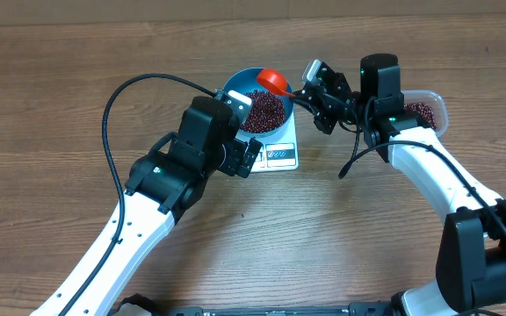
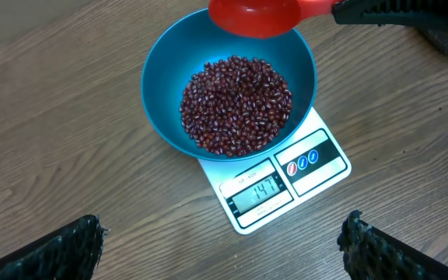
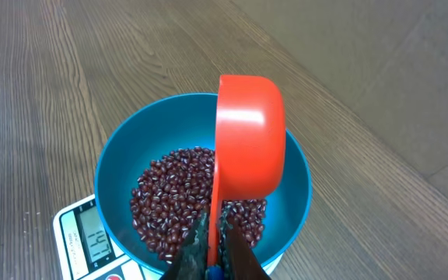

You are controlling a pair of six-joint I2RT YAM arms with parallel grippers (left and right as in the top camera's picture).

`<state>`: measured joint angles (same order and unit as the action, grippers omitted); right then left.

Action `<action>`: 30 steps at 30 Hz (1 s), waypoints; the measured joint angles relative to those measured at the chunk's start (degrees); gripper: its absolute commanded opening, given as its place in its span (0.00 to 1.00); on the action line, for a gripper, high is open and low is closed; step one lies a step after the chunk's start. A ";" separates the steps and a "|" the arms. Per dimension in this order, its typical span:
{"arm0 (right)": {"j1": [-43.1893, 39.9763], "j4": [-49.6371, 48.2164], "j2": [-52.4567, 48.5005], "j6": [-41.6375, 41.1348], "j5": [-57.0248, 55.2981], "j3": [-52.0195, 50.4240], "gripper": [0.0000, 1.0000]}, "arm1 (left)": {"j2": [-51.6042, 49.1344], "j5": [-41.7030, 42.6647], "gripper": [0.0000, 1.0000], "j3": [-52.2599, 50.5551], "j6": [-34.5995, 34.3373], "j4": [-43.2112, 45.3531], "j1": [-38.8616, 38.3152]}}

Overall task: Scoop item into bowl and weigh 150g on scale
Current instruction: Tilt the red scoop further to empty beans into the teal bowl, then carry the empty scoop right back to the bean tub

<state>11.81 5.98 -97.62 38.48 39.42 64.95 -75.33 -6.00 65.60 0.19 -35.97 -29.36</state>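
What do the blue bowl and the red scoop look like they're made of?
Blue bowl: probably plastic, smooth and fairly matte, with even colour and no sharp glare. Red scoop: likely plastic, glossier, with a soft highlight across its rounded back.

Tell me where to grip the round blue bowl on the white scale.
Likely best: pinch the rim of the round blue bowl from above, jaws straddling its thin wall, opposite the red plastic scoop; dark red beans fill the middle.

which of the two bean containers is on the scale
The round blue bowl, on the white scale; the clear tub sits on the table itself.
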 measured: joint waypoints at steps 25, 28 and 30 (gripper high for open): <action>-5.09 17.14 18.69 -9.11 -26.69 0.35 0.04 | 0.00 0.00 1.00 0.00 0.00 -0.02 0.00; -6.97 22.34 20.44 -10.62 -34.07 0.42 0.04 | 0.00 0.00 1.00 0.00 0.00 -0.02 0.00; -8.46 25.51 20.55 -12.24 -38.56 0.46 0.04 | 0.00 0.00 1.00 0.00 0.00 -0.02 0.00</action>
<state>3.36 31.48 -77.08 26.24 0.86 65.41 -75.33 -6.00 65.60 0.19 -35.99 -29.36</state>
